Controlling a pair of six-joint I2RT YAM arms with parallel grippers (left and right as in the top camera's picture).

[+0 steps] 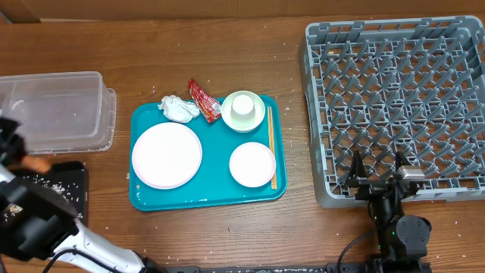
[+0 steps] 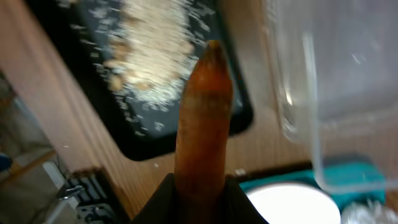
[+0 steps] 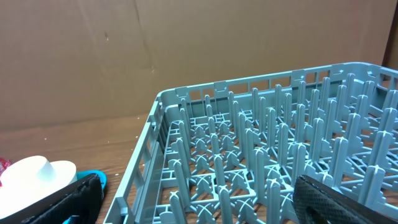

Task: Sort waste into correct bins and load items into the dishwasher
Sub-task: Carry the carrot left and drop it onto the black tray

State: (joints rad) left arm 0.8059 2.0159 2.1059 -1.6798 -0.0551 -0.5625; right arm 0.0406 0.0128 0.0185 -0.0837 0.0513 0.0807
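Carrot point(image 2: 203, 118) gripped in left jaws near black tray point(image 2: 144, 134), barely seen overhead, right jaws wide apart beside rack point(image 3: 261, 162)

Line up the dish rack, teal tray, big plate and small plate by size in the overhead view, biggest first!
1. dish rack
2. teal tray
3. big plate
4. small plate
No two look alike in size.

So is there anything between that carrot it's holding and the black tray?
Nothing visible. The left gripper holds the carrot with its tip pointing at the black tray, where food scraps already lie. The clear tub stands off to one side, not in the path.
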